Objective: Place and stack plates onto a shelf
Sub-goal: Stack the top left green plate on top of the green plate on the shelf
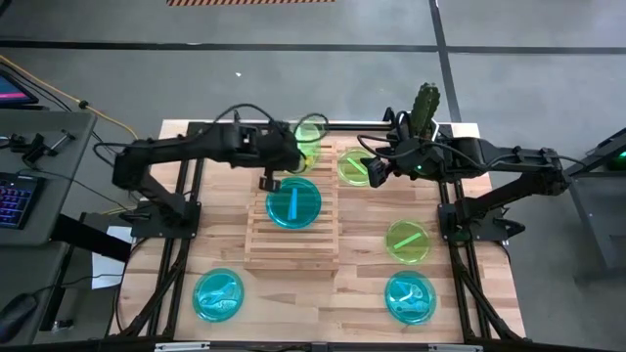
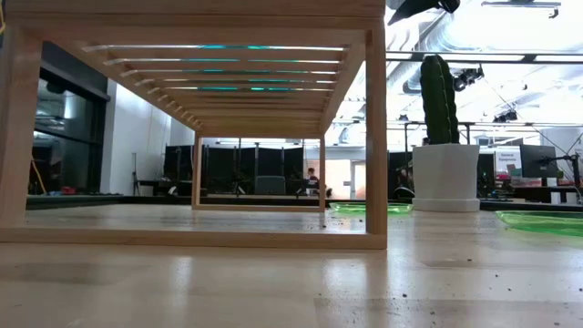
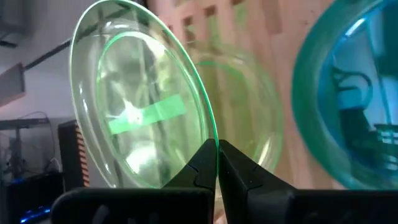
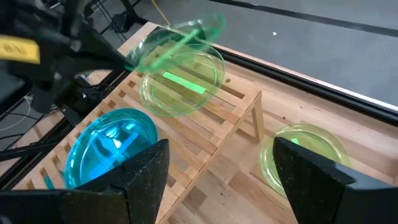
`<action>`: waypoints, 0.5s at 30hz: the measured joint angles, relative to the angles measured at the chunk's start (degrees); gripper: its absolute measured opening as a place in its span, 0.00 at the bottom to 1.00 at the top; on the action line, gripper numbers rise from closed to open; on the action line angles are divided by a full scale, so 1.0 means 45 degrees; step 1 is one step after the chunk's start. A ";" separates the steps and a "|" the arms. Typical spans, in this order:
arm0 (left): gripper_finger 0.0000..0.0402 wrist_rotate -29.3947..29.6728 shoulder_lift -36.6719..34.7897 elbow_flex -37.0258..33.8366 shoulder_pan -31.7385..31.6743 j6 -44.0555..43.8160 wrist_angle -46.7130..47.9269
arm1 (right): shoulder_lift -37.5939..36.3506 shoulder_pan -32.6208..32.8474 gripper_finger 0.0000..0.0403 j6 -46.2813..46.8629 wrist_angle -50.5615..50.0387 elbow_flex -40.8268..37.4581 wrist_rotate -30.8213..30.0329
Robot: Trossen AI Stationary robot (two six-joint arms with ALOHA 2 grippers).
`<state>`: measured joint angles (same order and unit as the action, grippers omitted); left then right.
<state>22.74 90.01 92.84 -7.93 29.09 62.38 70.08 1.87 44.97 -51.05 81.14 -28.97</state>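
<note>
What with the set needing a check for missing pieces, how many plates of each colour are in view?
Lime green plates: 4, one of them in the left gripper
Cyan blue plates: 3
Total: 7

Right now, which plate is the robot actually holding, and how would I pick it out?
Find the slatted wooden shelf in the middle of the table. Above its far end, the left gripper is shut on the rim of a lime green plate. Unlike the green plate lying on the shelf below it and the blue plate beside, it hangs tilted in the air.
</note>
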 joint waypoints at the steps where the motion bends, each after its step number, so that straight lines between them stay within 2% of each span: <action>1: 0.00 -0.0134 0.0129 0.0000 0.0053 -0.0012 0.0075 | 0.0000 0.0000 0.67 -0.0009 0.0000 0.0000 0.0000; 5: 0.00 -0.0805 0.0520 -0.0061 0.0239 -0.0357 0.0234 | 0.0000 0.0000 0.67 -0.0106 0.0000 0.0000 -0.0004; 15: 0.00 -0.0890 0.0783 -0.0413 0.0536 -0.1197 0.0365 | 0.0000 0.0000 0.67 -0.0345 -0.0039 0.0000 -0.0007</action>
<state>18.73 93.54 90.98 -5.52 23.70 64.03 70.08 1.87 43.42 -51.22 81.14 -29.00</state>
